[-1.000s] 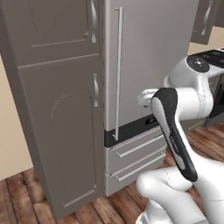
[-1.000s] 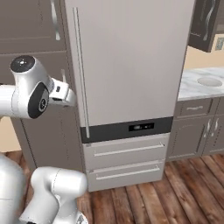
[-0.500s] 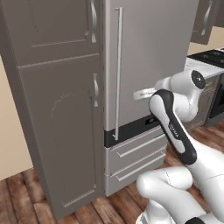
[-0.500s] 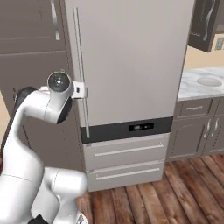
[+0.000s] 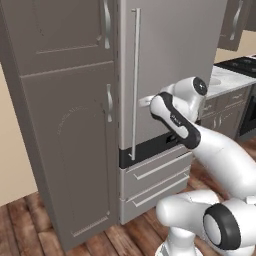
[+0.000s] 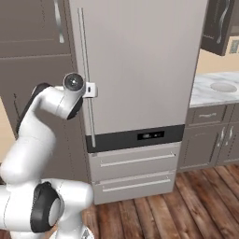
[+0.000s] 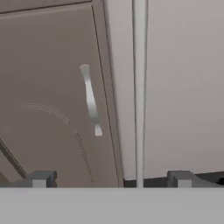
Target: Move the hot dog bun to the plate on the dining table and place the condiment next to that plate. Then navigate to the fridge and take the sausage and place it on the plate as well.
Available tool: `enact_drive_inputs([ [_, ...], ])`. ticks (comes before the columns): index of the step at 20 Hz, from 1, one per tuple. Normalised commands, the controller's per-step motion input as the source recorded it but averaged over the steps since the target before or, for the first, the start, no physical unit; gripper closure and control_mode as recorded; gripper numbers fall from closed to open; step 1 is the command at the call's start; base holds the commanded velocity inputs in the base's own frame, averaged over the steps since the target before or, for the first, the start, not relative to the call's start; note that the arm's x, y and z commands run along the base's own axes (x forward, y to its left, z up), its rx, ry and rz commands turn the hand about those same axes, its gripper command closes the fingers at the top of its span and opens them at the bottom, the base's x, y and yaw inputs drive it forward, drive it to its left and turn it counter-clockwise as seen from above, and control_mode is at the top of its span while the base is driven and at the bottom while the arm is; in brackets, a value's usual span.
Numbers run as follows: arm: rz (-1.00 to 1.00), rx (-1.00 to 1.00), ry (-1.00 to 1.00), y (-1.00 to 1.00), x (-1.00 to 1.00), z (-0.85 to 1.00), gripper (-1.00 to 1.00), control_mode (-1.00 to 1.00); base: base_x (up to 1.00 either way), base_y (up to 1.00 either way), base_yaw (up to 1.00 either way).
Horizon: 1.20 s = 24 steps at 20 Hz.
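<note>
Sausage isn't visible; presumably inside the shut fridge [image 6: 140, 70], which fills the frames beside the tall cabinet [image 5: 65, 125]. Fridge handle [image 5: 134, 85] runs vertically; gripper [image 7: 111, 178] faces it, fingers [image 7: 41, 179] spread wide, gripping nothing. Risk: handle sits off-centre between the fingers, so closing may clip or miss. Hand view shows that alignment; base views show door height.
</note>
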Motion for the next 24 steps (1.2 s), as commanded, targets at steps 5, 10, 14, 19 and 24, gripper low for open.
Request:
enact_drive_inputs([
  [5,0.00,0.00,0.09,0.17,0.71,0.00,-1.00,-1.00,0.00,0.00,0.00],
  [10,0.00,0.00,0.01,0.08,0.53,0.00,-1.00,-1.00,0.00,0.00,0.00],
  [14,0.00,0.00,-0.01,0.02,0.47,-0.16,-1.00,-1.00,0.00,0.00,0.00],
  [19,0.00,0.00,-0.01,0.00,0.44,-0.24,-1.00,-1.00,0.00,0.00,0.00],
  [24,0.00,0.00,-0.07,0.00,0.29,-0.31,-1.00,-1.00,0.00,0.00,0.00],
])
